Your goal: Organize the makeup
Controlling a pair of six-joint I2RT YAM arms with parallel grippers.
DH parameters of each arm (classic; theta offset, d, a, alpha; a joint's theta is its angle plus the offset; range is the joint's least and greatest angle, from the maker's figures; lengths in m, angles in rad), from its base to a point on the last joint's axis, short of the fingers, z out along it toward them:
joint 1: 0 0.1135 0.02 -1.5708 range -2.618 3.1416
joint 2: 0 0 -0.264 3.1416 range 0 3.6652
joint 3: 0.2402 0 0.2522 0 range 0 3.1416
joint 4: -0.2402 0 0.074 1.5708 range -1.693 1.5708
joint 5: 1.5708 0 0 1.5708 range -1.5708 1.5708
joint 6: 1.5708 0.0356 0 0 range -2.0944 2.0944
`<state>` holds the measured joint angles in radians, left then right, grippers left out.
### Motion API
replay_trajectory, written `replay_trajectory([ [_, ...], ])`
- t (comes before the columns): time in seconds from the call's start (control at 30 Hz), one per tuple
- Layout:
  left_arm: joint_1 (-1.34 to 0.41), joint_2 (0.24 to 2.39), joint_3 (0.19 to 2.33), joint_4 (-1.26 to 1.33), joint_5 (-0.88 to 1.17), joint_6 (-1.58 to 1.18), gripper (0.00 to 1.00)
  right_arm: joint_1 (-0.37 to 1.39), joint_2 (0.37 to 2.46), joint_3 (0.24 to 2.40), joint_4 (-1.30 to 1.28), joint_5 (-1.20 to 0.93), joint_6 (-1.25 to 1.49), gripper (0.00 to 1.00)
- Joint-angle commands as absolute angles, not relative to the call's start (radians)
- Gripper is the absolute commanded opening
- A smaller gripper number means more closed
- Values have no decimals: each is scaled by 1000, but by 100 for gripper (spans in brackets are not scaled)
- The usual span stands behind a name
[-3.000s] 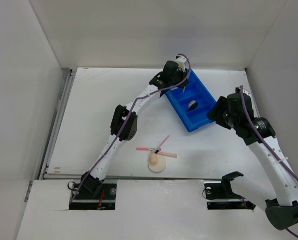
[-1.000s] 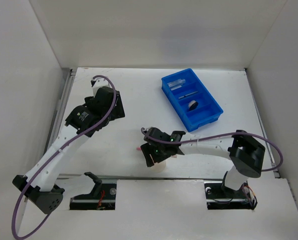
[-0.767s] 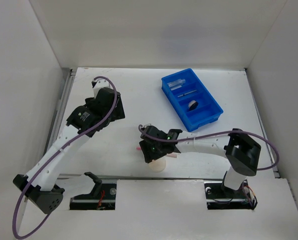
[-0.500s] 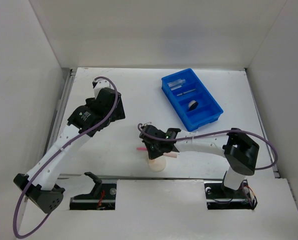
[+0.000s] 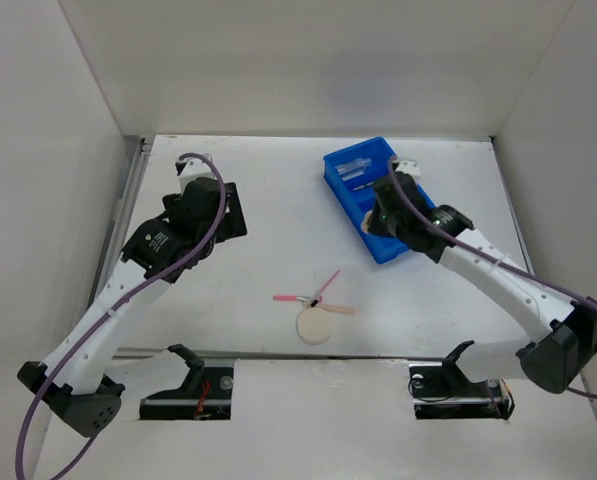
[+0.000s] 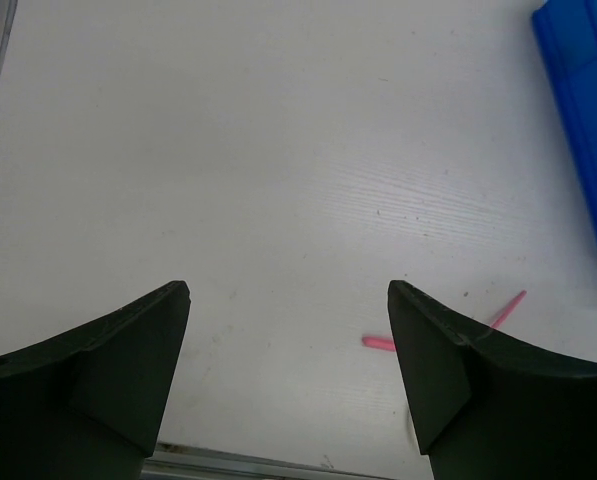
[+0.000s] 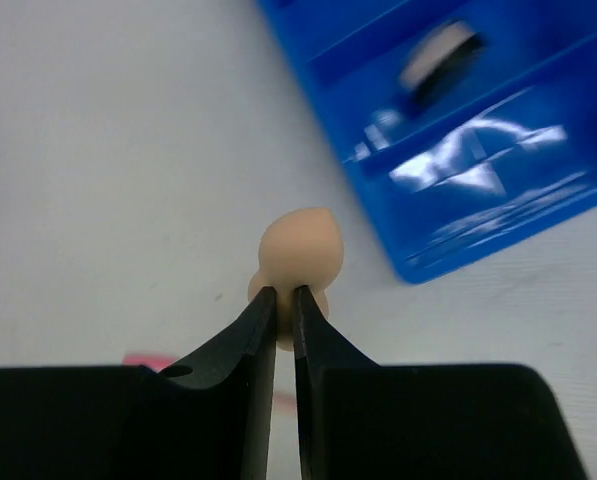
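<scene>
My right gripper (image 7: 285, 298) is shut on the peach egg-shaped sponge (image 7: 300, 255), pinching its lower part and holding it in the air. From above, the sponge (image 5: 368, 214) and right gripper (image 5: 375, 222) hang at the near left edge of the blue tray (image 5: 333, 165). A clear tube (image 5: 351, 167) lies in the tray's far compartment and a black compact (image 7: 438, 58) in another. The beige puff (image 5: 315, 326) and thin pink sticks (image 5: 313, 297) lie on the table at the front centre. My left gripper (image 6: 288, 295) is open and holds nothing, high over the table's left side.
White walls close in the table on the left, back and right. A metal rail (image 5: 118, 240) runs along the left edge. In the left wrist view a pink stick (image 6: 378, 343) shows beside the right finger, and the tray's corner (image 6: 583, 120) at the far right.
My right gripper closed on the sponge at the puff, lifted it and carried it back and right to the tray's edge. The left arm moved up and far to the left, and its gripper opened.
</scene>
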<state>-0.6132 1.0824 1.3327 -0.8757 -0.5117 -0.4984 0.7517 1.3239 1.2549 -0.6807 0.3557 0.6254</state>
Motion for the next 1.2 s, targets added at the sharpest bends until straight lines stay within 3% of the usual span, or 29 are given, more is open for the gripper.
replay_trajectory([
  [0.0,-614,1051,1336,-845,-508,-468,78,620,1316,1220,-701,417,591,15],
  [0.2,-614,1051,1336,-827,-466,-436,79,381,1376,1178,-566,341,523,15],
  [0.43,-614,1060,1345,-836,-466,-436,79,289,1477,1178,-497,276,479,15],
  [0.53,-614,1060,1345,-836,-476,-436,79,288,1522,1178,-485,265,479,25],
  [0.7,-614,1069,1355,-836,-476,-436,79,288,1505,1178,-476,244,479,67],
  [0.73,-614,1069,1364,-836,-476,-436,79,288,1493,1178,-476,244,479,71],
  [0.83,-614,1069,1364,-836,-485,-436,79,288,1406,1178,-500,244,479,71],
  [0.97,-614,1078,1393,-848,-494,-454,79,388,1249,1129,-540,215,446,63],
  [1.17,-614,1088,1411,-859,-535,-474,79,702,1085,913,-528,-14,465,66],
])
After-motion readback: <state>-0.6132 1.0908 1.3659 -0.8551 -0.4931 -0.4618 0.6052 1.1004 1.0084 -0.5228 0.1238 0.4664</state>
